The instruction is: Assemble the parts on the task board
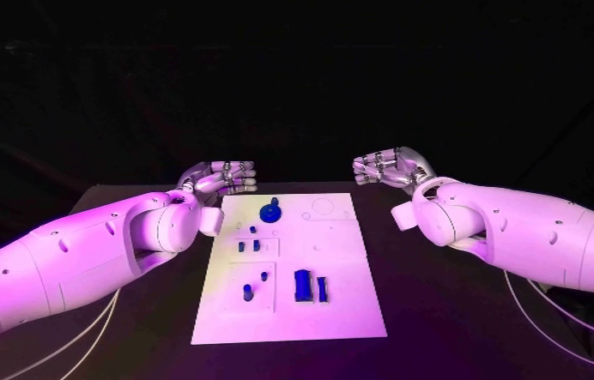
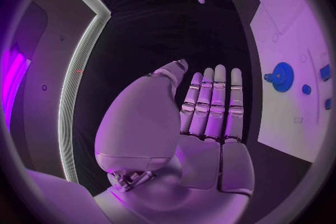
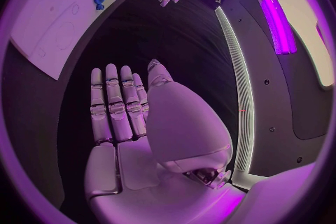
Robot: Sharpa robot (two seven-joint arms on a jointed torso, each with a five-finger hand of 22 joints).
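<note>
Currently both hands hover off the far corners of the task board (image 1: 291, 264): your left hand (image 1: 221, 177) just past its far left corner, your right hand (image 1: 390, 168) past its far right corner. Neither holds anything. In the wrist views the fingers (image 2: 210, 102) of each hand lie straight and side by side, thumb set apart, palms bare.

The board lies flat in the middle of the black bench (image 1: 433, 311). A blue gear (image 1: 271, 213) sits near its far left end, small blue pegs (image 1: 249, 245) at mid-board, and a tall blue block (image 1: 302, 286) with a thinner piece beside it toward the near end.

Risks, as judgements:
- The parts are small and close together; a broad hand coming down for one peg could knock its neighbour.
- The board looks light; a sideways push could slide it on the bench.
- Whether any piece is fully seated cannot be told, so the scene fits either loose or already assembled parts.

The left wrist view shows the gear's teeth and hub (image 2: 283, 77); the head view gives only a blue blob. The head view alone shows the near-end block.
</note>
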